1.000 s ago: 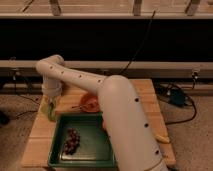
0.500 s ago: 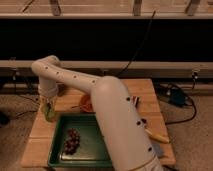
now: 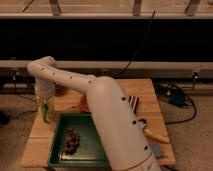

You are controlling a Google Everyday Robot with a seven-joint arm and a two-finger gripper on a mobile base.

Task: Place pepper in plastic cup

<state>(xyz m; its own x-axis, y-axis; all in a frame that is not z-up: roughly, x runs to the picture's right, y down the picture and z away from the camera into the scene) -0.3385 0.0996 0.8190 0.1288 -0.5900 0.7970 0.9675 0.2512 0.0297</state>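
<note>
My gripper (image 3: 46, 100) hangs straight down at the left side of the wooden table (image 3: 142, 90), right over the small translucent yellow-green plastic cup (image 3: 49, 112). A slim dark green shape, the pepper (image 3: 44, 114), stands upright under the gripper, at or inside the cup. I cannot tell whether the pepper is still held or rests in the cup. The white arm (image 3: 105, 105) sweeps from the bottom right up to the gripper and hides part of the table.
A green tray (image 3: 57, 152) with dark purple grapes (image 3: 71, 141) lies at the front of the table. A reddish bowl (image 3: 83, 104) sits behind the tray, partly hidden by the arm. A striped object (image 3: 134, 101) and a yellow-handled item (image 3: 156, 136) lie to the right.
The arm's upper joint has shifted a little to the left. The gripper stays over the cup at nearly the same spot, at about the same height.
</note>
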